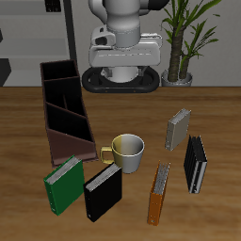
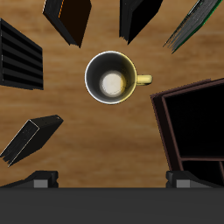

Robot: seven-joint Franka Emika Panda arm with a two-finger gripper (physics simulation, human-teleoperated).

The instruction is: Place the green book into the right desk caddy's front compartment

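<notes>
The jaws are open: the wrist view shows the two dark fingers wide apart at its bottom edge, and in the exterior view the two fingers show below the white hand (image 1: 120, 38) at the back of the desk (image 1: 216, 108), set well apart. Nothing is seen held. Directly under the wrist camera stands a pale yellow mug (image 2: 113, 77), upright, its handle pointing toward the right desk caddy (image 2: 188, 118); in the exterior view the mug (image 1: 126, 152) sits just beside the caddy's nearest end. The right desk caddy (image 1: 64, 108) is a long dark maroon tray running from back to front, divided into four sections that all appear unfilled. The green book (image 1: 64, 184) stands tilted on the wood nearer the front edge, just past the caddy's near end and outside it, close beside a black book (image 1: 103, 192). Further along the front stands an orange book (image 1: 159, 194), then a black and white striped book (image 1: 195, 164), with a grey book (image 1: 178, 129) farther back. A potted plant (image 1: 185, 38) stands behind the desk.
</notes>
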